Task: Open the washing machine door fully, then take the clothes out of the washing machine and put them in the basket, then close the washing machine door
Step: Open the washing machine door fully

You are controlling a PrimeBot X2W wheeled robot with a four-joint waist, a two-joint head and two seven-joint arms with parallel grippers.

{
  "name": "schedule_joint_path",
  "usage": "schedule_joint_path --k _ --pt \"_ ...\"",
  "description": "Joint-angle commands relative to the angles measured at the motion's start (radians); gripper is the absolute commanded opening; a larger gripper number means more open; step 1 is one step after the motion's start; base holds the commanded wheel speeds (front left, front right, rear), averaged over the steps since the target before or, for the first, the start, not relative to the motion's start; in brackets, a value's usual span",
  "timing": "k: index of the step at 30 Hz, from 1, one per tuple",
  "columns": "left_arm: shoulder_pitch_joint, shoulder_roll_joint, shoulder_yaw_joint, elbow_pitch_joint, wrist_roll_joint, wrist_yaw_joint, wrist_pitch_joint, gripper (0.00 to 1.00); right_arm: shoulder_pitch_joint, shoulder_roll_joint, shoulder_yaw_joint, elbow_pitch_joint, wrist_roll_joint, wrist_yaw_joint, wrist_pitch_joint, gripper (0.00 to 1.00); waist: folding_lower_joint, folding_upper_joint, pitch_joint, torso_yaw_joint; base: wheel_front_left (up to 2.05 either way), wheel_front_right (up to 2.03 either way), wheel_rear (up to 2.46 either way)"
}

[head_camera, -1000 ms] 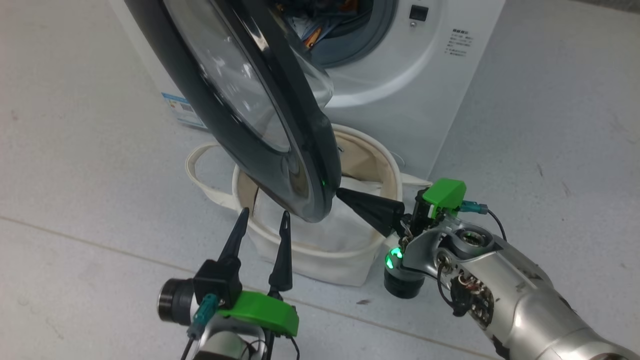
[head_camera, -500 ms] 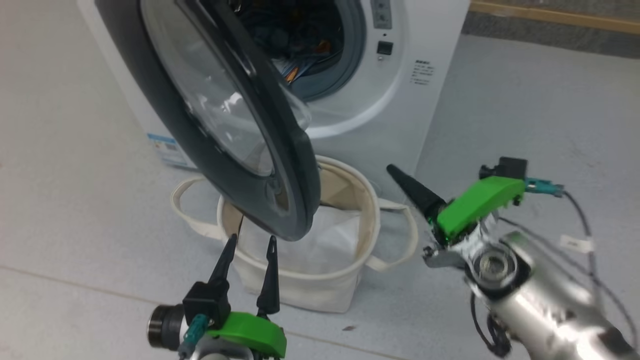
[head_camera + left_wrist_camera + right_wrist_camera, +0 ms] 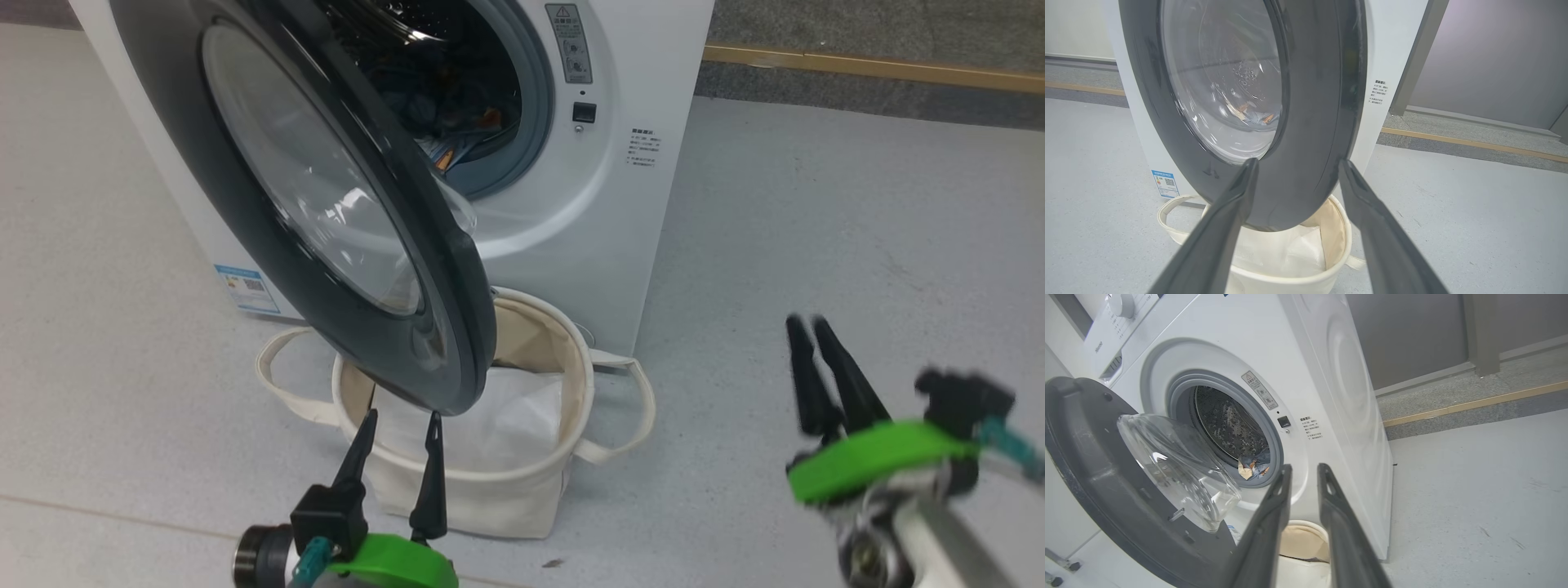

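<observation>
Two grippers here and neither one has hold of anything. The left gripper [image 3: 402, 415] has its jaws spread wide and released, tips pointing up at the bottom edge of the washing machine door [image 3: 318, 204], which stands swung partway out from the washing machine [image 3: 604, 245]. In the left wrist view the door's fat black rim sits right between and just past the two tips, really close, though I can't tell if anything actually touches. The basket [image 3: 490, 506] is on the floor [image 3: 816, 204] just beyond those left jaws, tucked under the door's lower edge and close against the washer front, with a flat white sheet [image 3: 506, 425] lying in it. The clothes [image 3: 457, 139] are in the drum, well beyond and above both sets of jaws. In the right wrist view you can see the blue and orange bundle [image 3: 1253, 467] slumped at the bottom lip of the grey ring, just up and left of the right jaws' tips. The right gripper [image 3: 807, 322] is blurry in the head view, out over bare floor well to the right of the basket and clear of the door, jaws only a narrow crack apart with nothing between them. A blue label sticker [image 3: 245, 286] sits on the washer's lower corner, up and left of the left jaws.
</observation>
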Motion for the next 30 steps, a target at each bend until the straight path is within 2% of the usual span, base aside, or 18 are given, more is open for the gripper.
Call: schedule_joint_path --k 1,5,10,25,30 --pt "-0.023 0.007 0.034 -0.028 0.012 -0.002 -0.006 1.0 0.024 0.026 -0.002 -0.033 -0.032 0.001 -0.012 1.0 0.0001 -0.0001 0.0 0.0 0.0 0.0 0.0" --pt "-0.02 0.007 0.043 -0.02 0.012 -0.002 -0.006 1.0 0.133 0.131 -0.115 -0.052 -0.199 0.001 -0.012 1.0 0.0001 -0.0001 -0.002 -0.004 0.0 0.0 0.0" --pt "-0.019 0.007 0.05 -0.012 0.017 -0.005 -0.006 1.0 0.181 0.191 -0.145 -0.074 -0.301 0.001 -0.012 1.0 0.0001 -0.0001 0.001 -0.014 0.0 0.0 0.0" --pt "-0.025 0.006 0.056 -0.041 0.043 -0.008 -0.006 1.0 0.191 0.228 -0.141 -0.08 -0.347 0.001 -0.012 1.0 0.0001 -0.0001 0.01 -0.011 0.0 0.0 0.0" --pt "-0.048 0.006 0.058 -0.091 0.052 -0.007 -0.006 1.0 0.184 0.23 -0.137 -0.084 -0.348 0.001 -0.012 1.0 0.0001 -0.0001 0.017 -0.01 0.0 0.0 0.0"
